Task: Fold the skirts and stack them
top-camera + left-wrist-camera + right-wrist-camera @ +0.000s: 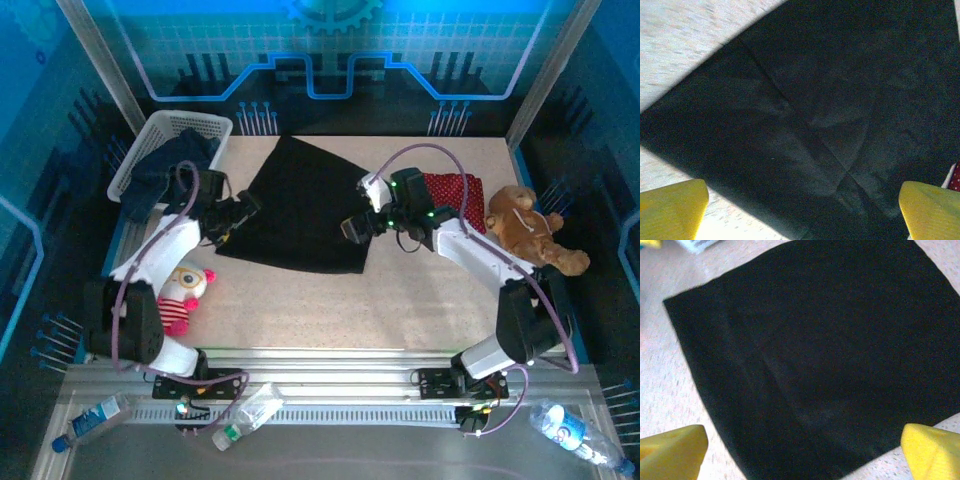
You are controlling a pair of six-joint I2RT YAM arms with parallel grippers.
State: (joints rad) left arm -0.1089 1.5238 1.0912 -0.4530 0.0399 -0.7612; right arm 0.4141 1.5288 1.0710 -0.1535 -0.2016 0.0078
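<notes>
**A:** Inside the blue-lit enclosure, on that speckled beige worktop [430, 290], how far along is the folding?

**B:** Early, I'd judge. The large plain black cloth skirt [300, 205] lies spread flat across the middle, creased but apparently not folded. A bunched dark blue denim skirt [165, 170] hangs over the rim of the white slatted plastic basket [190, 120] at the far left. The red skirt with small white dots [455, 195] sits at the right, partly hidden behind the right arm, so I cannot tell its fold. No stack is visible.

**A:** And the grippers?

**B:** The left gripper [243, 208] hovers at the black skirt's left edge, its yellow fingers spread wide and holding nothing. The right gripper [352, 228] hangs over the skirt's right edge, equally wide and empty.

**A:** The wrist views agree?

**B:** Yes. Under the left gripper [800, 210] the black cloth [830, 100] lies just ahead, unpinched. It is the same under the right gripper [802, 452], with the skirt [815, 350] flat below.
</notes>
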